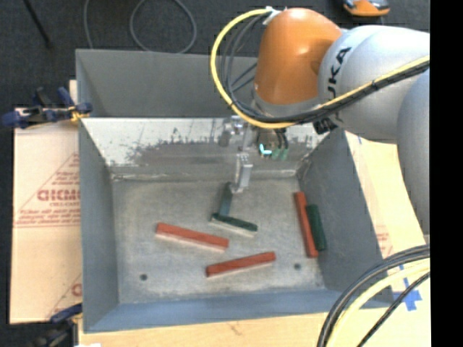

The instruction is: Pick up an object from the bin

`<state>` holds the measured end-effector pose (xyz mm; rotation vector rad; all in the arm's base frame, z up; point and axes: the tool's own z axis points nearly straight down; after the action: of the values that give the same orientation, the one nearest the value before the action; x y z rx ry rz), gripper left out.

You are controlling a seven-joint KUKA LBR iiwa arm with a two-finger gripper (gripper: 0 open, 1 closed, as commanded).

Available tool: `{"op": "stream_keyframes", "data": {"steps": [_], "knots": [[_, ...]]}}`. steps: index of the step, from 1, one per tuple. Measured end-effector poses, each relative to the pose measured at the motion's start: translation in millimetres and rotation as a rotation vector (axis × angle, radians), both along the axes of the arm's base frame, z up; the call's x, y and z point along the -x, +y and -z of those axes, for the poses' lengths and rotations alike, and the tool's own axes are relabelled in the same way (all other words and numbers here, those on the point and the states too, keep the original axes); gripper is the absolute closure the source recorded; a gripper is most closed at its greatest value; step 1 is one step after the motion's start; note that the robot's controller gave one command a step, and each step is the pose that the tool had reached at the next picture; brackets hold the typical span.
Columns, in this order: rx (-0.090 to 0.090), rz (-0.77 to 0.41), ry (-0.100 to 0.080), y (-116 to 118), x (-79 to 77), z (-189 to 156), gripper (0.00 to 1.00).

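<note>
My gripper (239, 182) hangs below the orange wrist cover, over the middle of the bin near its back wall. Its lower end meets the top of a dark green stick (225, 203) that stands tilted on end. The foot of that stick rests against a second dark green stick (236, 224) lying flat on the floor. Whether the upright stick is gripped is hidden from me. A red stick (191, 237) lies to the front left of them.
Another red stick (240, 264) lies nearer the front wall. By the right wall a long red stick (304, 224) and a short dark green one (316, 228) lie side by side. The arm comes in from the upper right.
</note>
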<state>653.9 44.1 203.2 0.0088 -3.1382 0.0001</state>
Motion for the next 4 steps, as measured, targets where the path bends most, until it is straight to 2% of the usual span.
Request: {"op": "stream_keyframes", "data": {"steps": [1,2,3,4], "knots": [[-0.004,0.243,-0.001,-4.7,30.7,130.7,0.0],[0.001,-0.056,-0.014,-10.2,42.4,24.9,0.0],[-0.002,0.163,-0.003,81.6,31.4,134.3,0.0],[-0.002,-0.118,-0.016,109.6,22.9,6.1,0.0]]}}
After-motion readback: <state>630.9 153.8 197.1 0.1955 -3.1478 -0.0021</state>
